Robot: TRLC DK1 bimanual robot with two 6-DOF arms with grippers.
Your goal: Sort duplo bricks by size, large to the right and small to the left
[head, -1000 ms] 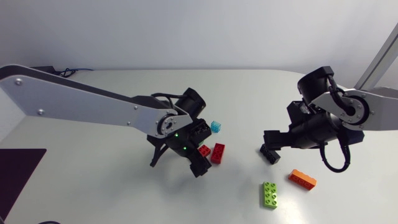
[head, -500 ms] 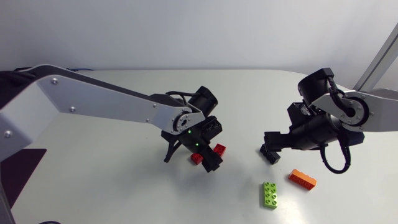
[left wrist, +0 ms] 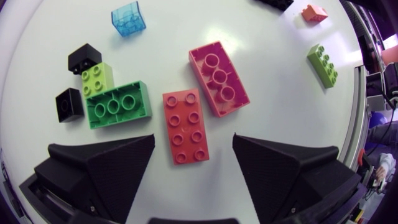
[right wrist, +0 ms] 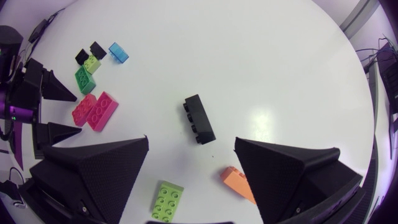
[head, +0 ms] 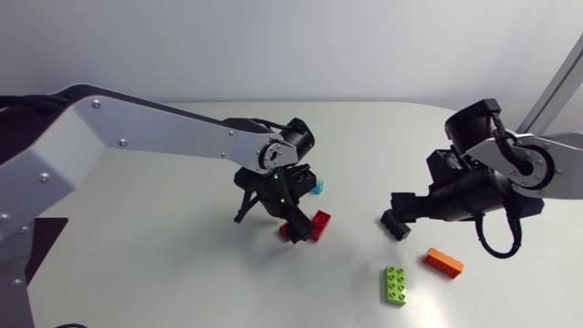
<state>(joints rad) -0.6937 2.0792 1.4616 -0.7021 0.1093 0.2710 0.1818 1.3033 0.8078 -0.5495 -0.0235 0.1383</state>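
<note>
Left wrist view: left end effector (left wrist: 193, 146) is seen wide open, empty, with the orange-red eight-stud brick (left wrist: 185, 126) between its fingers, mid-bench, away from all edges. Brick judged light, rigid, slick-sided; its long sides are to be pinched

- A white table (head: 155, 282) with a smooth, faintly glossy top fills all three views; its far edge curves round at the corners.
- A flat dark panel (head: 50, 239) lies at the table's near left side in the head view. Only part of it shows, and what it is cannot be told.
</note>
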